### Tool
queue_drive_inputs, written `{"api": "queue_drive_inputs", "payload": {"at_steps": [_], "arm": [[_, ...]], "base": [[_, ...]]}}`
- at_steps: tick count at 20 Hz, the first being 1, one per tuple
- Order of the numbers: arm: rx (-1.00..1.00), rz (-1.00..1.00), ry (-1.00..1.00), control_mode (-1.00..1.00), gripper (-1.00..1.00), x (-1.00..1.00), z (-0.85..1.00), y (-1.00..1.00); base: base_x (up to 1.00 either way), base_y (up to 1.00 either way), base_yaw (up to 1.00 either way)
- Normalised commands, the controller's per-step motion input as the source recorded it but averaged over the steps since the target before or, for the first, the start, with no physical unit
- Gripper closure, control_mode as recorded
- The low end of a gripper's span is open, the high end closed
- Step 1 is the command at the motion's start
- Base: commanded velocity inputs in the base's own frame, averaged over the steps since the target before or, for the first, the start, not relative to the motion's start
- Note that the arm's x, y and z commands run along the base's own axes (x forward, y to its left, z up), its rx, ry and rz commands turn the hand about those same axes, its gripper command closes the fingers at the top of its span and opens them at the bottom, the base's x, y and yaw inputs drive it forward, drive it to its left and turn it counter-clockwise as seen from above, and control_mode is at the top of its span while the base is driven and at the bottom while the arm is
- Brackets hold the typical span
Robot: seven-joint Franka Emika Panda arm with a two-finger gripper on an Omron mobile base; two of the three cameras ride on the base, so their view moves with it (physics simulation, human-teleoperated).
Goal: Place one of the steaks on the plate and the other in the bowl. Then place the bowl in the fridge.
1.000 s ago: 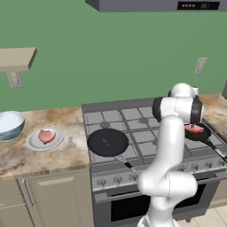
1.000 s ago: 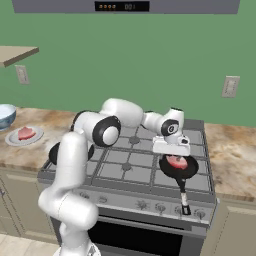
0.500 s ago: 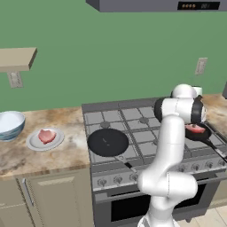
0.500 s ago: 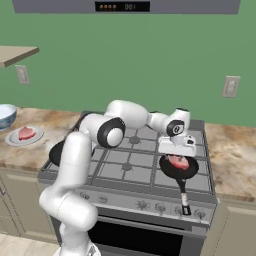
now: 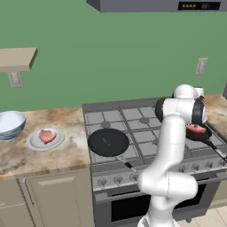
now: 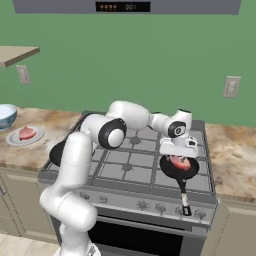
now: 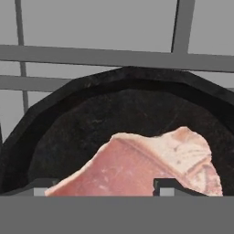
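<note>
Lying flat in a small black round frying pan (image 7: pixel 73 132), the pink-red raw steak with a paler edge (image 7: pixel 151 164) sits directly under the two-finger gripper (image 7: pixel 103 189), whose dark fingertips (image 7: pixel 167 187) stand on either side of it. Jaws look apart, with the meat between them; whether they actually grip it, cannot tell. In the right base view the gripper (image 6: pixel 178 152) hangs just above the pan (image 6: pixel 170 171), which rests on the grey gas stove (image 6: pixel 125 165), handle toward the front edge. A second black round pan (image 5: pixel 108 142) lies well to the gripper's left. Farther left, on the speckled stone counter (image 5: pixel 26 157), the other steak (image 5: pixel 46 135) lies on the shallow white-grey round plate (image 5: pixel 33 144). Just beyond it stands the deep blue-patterned bowl (image 5: pixel 9 125).
</note>
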Motion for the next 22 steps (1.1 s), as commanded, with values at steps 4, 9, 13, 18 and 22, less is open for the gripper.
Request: {"api": "queue_drive_inputs", "payload": {"at_steps": [4, 9, 13, 18, 22], "arm": [[-0.14, 0.11, 0.0, -1.0, -1.0, -0.45, -0.67, 0.09], [-0.14, 0.13, 0.0, -1.0, 1.0, -0.27, -0.73, 0.0], [-0.03, 0.12, -0.1, -1.0, 1.0, -0.01, -0.21, -0.23], [0.05, 0.06, -0.07, -1.0, 1.0, 0.0, 0.15, -0.23], [0.1, 0.09, 0.0, -1.0, 1.0, 0.0, 0.45, 0.0]], "base": [[0.0, 0.0, 0.0], [0.0, 0.0, 0.0], [0.0, 0.0, 0.0], [0.0, 0.0, 0.0], [0.0, 0.0, 0.0]]}}
